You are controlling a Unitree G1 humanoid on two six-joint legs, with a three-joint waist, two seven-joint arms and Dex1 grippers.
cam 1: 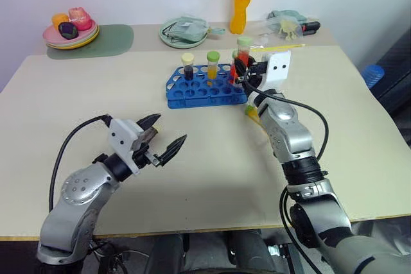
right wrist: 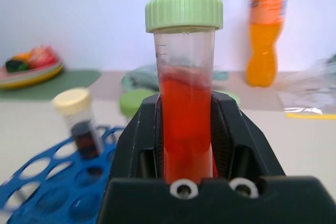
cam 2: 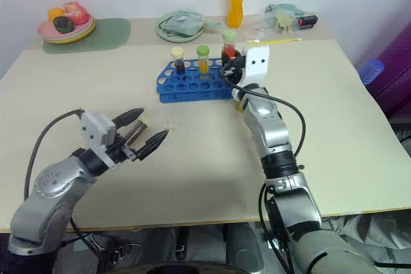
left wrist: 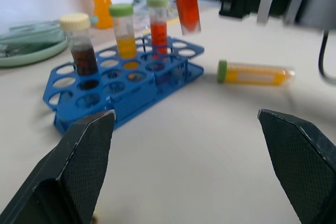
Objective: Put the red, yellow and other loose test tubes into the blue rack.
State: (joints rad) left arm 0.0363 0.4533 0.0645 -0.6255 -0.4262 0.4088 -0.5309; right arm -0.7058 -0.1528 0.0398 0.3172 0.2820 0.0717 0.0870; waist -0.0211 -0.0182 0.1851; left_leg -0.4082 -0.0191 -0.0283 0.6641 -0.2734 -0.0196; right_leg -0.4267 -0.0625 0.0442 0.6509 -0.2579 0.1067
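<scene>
The blue rack (cam 1: 192,94) stands mid-table and holds a dark purple test tube (cam 1: 187,67) with a cream cap, a yellow test tube (cam 1: 212,65) and a red test tube (left wrist: 158,24), both green-capped. My right gripper (cam 1: 243,67) is shut on another red test tube (right wrist: 186,124) with a green cap. It holds that tube upright just above the rack's right end. A further yellow test tube (left wrist: 254,73) lies on the table beside the rack, under my right arm. Near the table's front left, my left gripper (cam 1: 168,131) is open and empty, pointing toward the rack.
At the back stand a tall orange drink bottle (cam 1: 241,4), a green plate (cam 1: 185,31) with a cloth, and plastic packets (cam 1: 289,22). A plate of toy fruit (cam 1: 70,30) sits on a green mat (cam 1: 109,40) at the back left. A yellow stick (cam 1: 276,47) lies behind the rack.
</scene>
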